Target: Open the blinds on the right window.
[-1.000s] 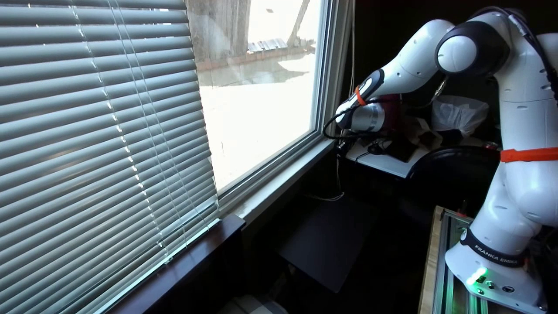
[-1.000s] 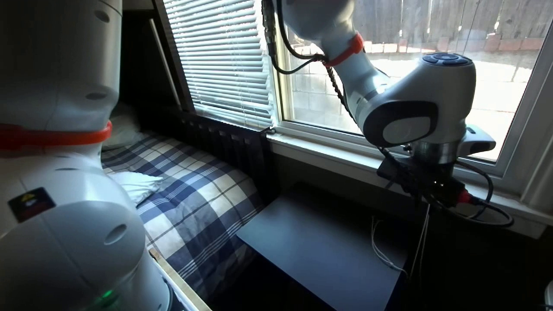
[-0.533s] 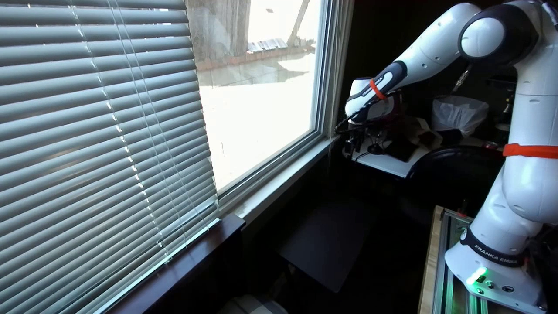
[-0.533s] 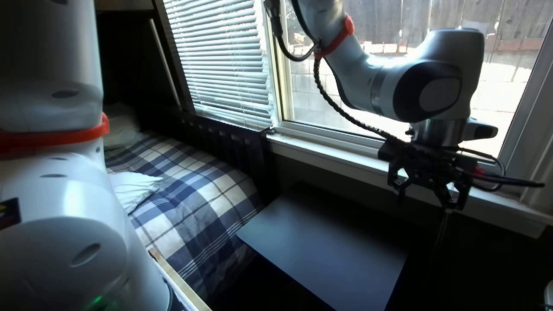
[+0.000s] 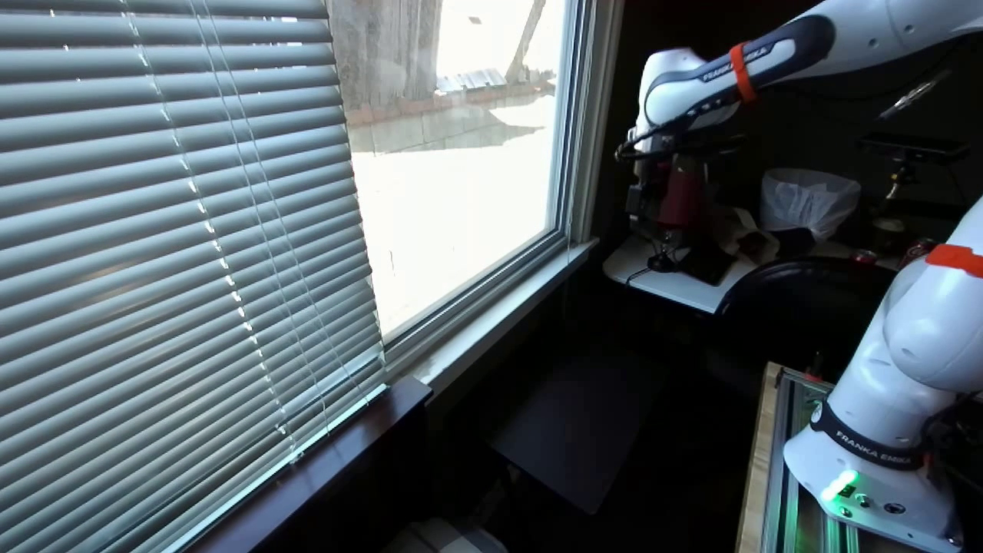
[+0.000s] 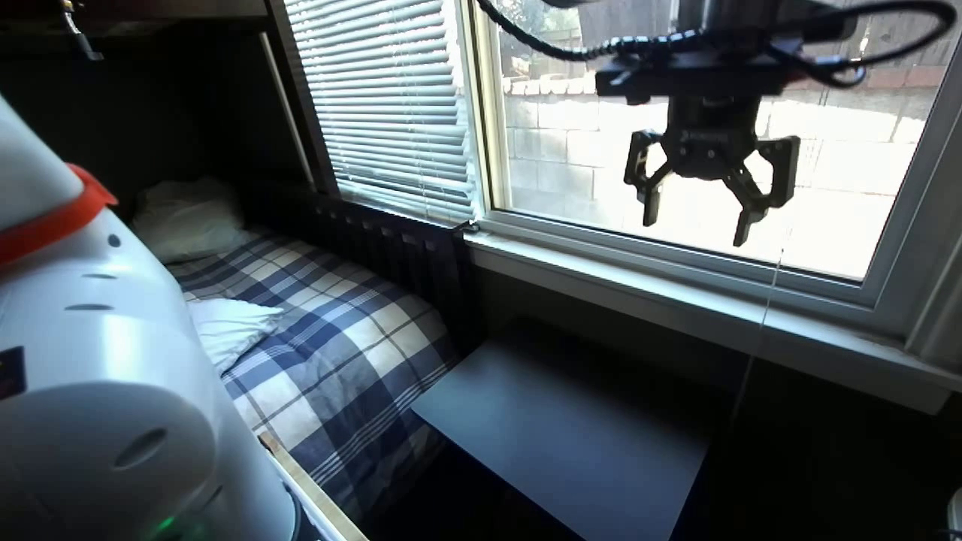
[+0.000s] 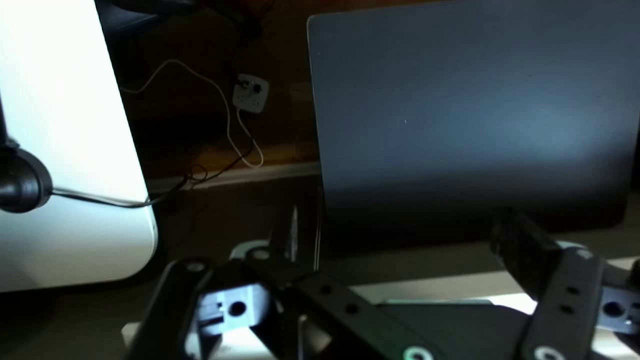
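Note:
The right window [image 6: 571, 173] shows bare bright glass above a pale sill [image 6: 676, 293]. Its blinds are out of view; no slats cross the visible pane. High in front of the glass, my gripper [image 6: 697, 219] points downward with its fingers spread wide and nothing visible between them. A thin pale cord [image 6: 763, 323] hangs past the sill, just to the side of one fingertip in that exterior view. In the wrist view the cord [image 7: 317, 230] runs as a double line near the left finger [image 7: 294, 232]; whether they touch I cannot tell.
Pale slats [image 5: 177, 230] cover the neighbouring window. Below the sill is a dark tabletop [image 6: 556, 428], beside a plaid bed [image 6: 331, 323] with a dark headboard. A white desk [image 7: 75, 125], a black chair [image 5: 806, 307] and a red object [image 5: 680, 196] stand near the arm.
My gripper has risen well above the sill and its jaws have spread. Cords that hung directly beneath it, looping onto the tabletop, now hang straight beside it.

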